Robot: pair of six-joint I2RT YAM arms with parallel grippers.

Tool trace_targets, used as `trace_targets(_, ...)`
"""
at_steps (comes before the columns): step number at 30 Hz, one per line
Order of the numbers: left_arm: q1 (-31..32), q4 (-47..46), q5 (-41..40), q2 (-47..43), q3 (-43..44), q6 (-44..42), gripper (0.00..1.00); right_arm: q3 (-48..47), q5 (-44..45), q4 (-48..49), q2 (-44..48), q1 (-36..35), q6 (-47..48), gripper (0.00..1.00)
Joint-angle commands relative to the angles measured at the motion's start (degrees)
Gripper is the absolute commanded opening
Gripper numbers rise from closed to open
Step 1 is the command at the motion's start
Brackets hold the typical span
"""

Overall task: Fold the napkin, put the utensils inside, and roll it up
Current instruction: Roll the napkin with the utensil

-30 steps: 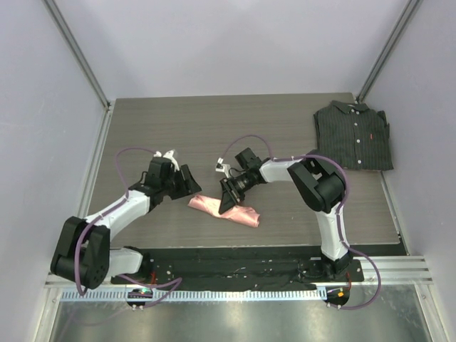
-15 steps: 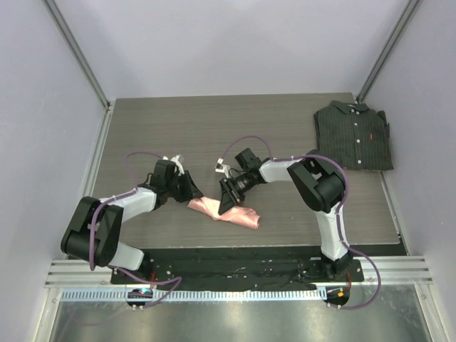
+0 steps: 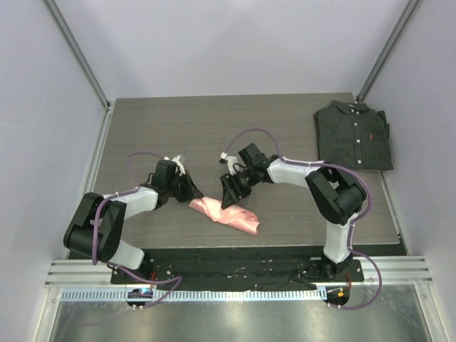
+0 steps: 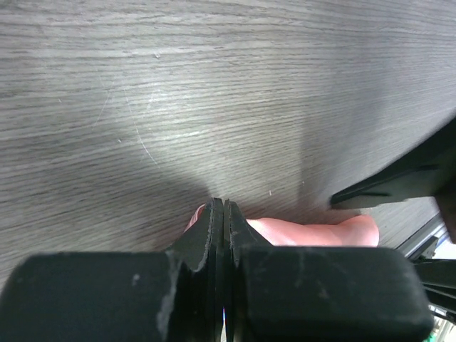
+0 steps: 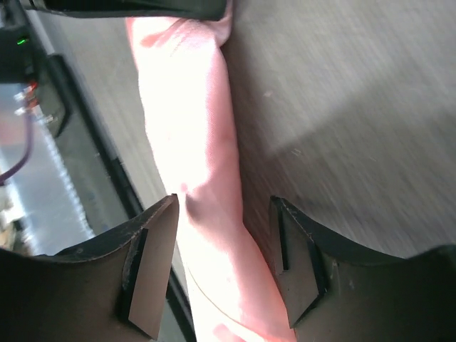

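The left gripper (image 4: 219, 206) has its fingers pressed flat together, tips down at the left end of the napkin (image 3: 226, 215). Whether any cloth is pinched between them cannot be told. The right gripper (image 5: 222, 203) has its fingers spread wide, one on either side of the pink roll. The napkin lies rolled up, slim and slanted, on the near part of the table (image 3: 214, 128) between the two arms. A dark striped shirt (image 3: 354, 135) lies folded at the far right corner.

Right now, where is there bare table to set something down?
The far strip of table is bare, from its left edge to the shirt. So is the near right patch below the shirt. Crowded: the middle, where left gripper and right gripper meet at the napkin.
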State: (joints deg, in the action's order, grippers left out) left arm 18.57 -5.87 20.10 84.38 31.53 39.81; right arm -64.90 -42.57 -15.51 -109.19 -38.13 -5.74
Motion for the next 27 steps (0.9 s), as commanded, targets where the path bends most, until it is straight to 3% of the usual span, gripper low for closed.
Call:
trace_targets(1, -0.3, -2.8, -1.0, 1.1, 1.8, -1.8, 0.00, 2.0, 12.7, 1.4, 8.2, -0.9, 0.9, 0.61)
trace_targets(27, -0.3, -0.6, -3.0, 2.5, 6.1, -3.2, 0.00, -0.7, 36.1, -6.3, 11.5, -15.4, -5.0, 0.59)
